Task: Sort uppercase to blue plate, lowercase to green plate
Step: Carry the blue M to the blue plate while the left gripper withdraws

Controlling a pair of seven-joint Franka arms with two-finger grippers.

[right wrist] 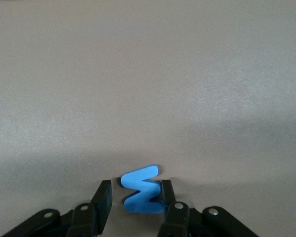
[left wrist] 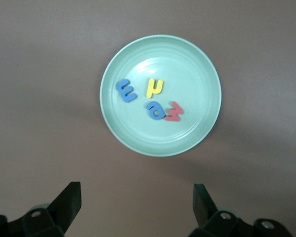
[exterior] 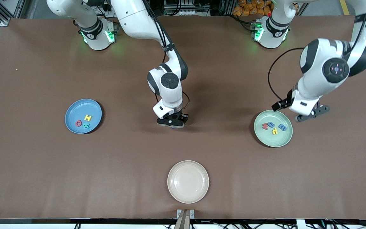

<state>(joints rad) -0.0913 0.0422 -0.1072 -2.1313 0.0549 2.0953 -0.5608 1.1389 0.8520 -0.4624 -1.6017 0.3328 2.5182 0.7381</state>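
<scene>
On the bare table midway between the plates lies a blue M [right wrist: 143, 190], the uppercase letter between the fingers of my right gripper [right wrist: 135, 190] [exterior: 171, 124]. One finger touches it, the other stands a little off, so the gripper is open. The blue plate [exterior: 75, 109] holds a yellow H [exterior: 88, 118], a red ring letter [exterior: 78, 123] and a teal letter [exterior: 86, 125]. Four lowercase letters lie in the green plate [exterior: 275, 141] [left wrist: 187, 64]: red w [left wrist: 174, 112], yellow hooked one [left wrist: 154, 87], rounded blue one [left wrist: 155, 110], blue E-like one [left wrist: 126, 91]. My left gripper [exterior: 312, 114] [left wrist: 137, 197] hangs open and empty over the table beside the green plate.
A cream plate [exterior: 187, 181] with nothing in it sits near the table's front edge, nearer to the front camera than the right gripper. Brown tabletop [exterior: 122, 152] spreads between the three plates.
</scene>
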